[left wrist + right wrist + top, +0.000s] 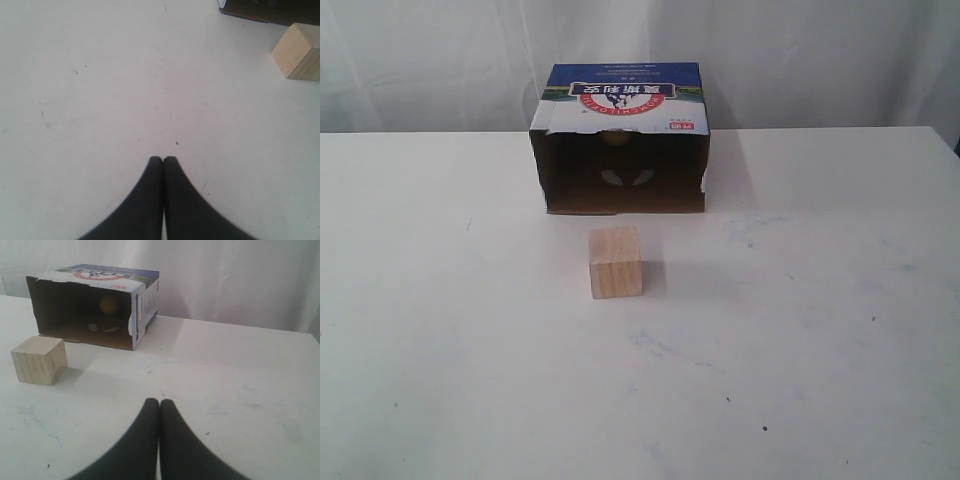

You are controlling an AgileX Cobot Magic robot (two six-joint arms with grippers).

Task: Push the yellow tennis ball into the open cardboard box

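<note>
Left fingers, right fingers pressed together — yellow tennis ball inside cardboard box.

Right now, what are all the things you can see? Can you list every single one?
cardboard box: one, brown with a blue-and-white printed top and a red logo, at the back of the table, open side facing the cube
tennis ball: one, yellow, deep inside the box in the shadow
wooden cube: one, pale wood, on the table in front of the box opening, not touching it
table: one, white, under everything
curtain: one, white, behind the table
left fingers: two, black, pressed together over bare table
right fingers: two, black, pressed together, pointing toward the box
</note>
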